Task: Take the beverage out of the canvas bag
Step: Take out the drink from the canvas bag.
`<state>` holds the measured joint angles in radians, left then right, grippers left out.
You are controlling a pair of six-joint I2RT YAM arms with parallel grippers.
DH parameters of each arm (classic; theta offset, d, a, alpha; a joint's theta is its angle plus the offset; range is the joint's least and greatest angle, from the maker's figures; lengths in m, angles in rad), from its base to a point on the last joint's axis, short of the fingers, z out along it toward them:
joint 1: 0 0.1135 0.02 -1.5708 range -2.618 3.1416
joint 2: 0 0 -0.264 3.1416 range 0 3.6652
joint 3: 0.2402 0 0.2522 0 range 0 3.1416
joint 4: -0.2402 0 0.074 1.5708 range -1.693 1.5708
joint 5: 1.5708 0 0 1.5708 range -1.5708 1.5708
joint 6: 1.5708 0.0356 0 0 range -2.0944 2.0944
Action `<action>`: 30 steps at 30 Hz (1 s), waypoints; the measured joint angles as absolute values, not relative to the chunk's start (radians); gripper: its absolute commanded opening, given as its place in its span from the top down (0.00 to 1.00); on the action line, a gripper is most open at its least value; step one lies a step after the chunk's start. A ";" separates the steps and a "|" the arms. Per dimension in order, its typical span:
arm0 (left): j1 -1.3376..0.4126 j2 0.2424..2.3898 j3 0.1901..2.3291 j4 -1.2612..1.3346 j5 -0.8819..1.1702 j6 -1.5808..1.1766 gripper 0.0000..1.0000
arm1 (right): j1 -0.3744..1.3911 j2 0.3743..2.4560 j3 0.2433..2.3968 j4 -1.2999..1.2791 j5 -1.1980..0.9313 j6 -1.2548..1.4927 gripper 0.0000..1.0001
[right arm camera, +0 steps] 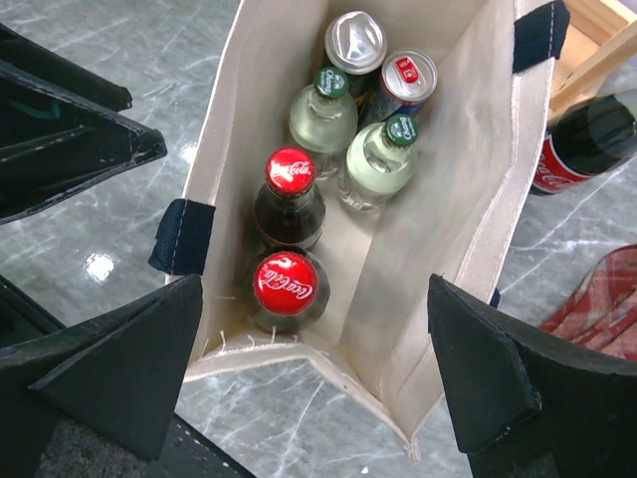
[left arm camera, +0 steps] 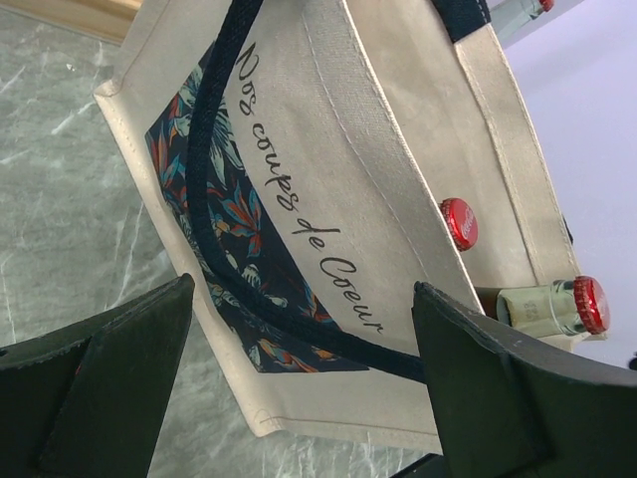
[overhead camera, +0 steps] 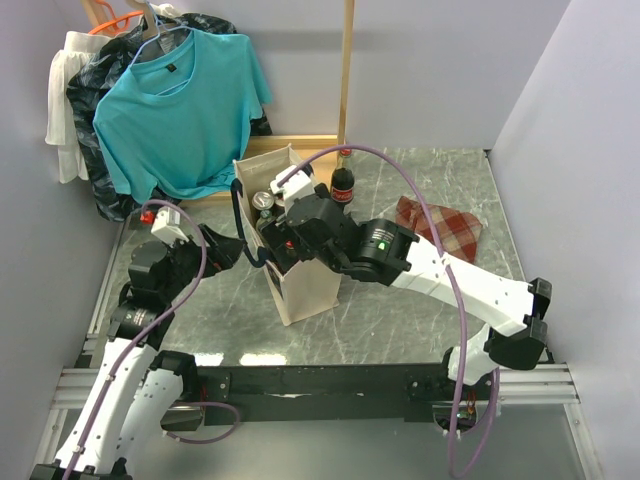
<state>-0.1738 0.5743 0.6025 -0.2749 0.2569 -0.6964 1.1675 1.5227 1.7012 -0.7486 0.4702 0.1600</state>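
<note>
- A teal T-shirt hangs behind and to the left of the canvas bag.
- The left gripper sits just left of the bag with its fingers spread wide apart. The bag's printed side and a navy handle lie between them. Whether either finger touches the cloth cannot be told.
- The bag stands upright on the counter, its long axis vertical and its open mouth facing up.
- Inside the bag the drinks stand upright, tops up. Two red-capped cola bottles are at one end, two green-capped clear bottles mid-bag, and two cans at the other end.
- Only the right wrist view shows all six drinks. The left wrist view shows the bag's outer side with just two red caps past its rim. In the top view the arm hides most of the bag's mouth.
- The right gripper hangs above the bag's mouth, its fingers wide apart and holding nothing. The red-capped bottles lie below and between the fingers, clear of both.
- A lone cola bottle stands upright on the counter just behind the bag's right corner.
- A plaid cloth lies flat to the right of the bag, apart from it.
</note>
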 measured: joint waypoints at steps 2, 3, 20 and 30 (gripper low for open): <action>-0.174 0.576 0.603 -0.275 0.257 -0.696 0.04 | 1.168 1.517 1.701 -0.749 0.467 0.157 0.00; -0.174 0.576 0.603 -0.275 0.257 -0.696 0.04 | 1.168 1.513 1.701 -0.749 0.462 0.154 0.00; -0.174 0.547 0.603 -0.287 0.246 -0.697 0.04 | 1.168 1.488 1.701 -0.750 0.401 0.141 0.00; -0.174 0.539 0.603 -0.304 0.243 -0.697 0.04 | 1.169 1.517 1.724 -0.772 0.376 0.144 0.00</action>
<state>-0.1738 0.5392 0.6029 -0.3042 0.2432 -0.6968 1.1694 1.5166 1.7245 -0.7719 0.3756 0.1444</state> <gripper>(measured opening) 0.966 0.999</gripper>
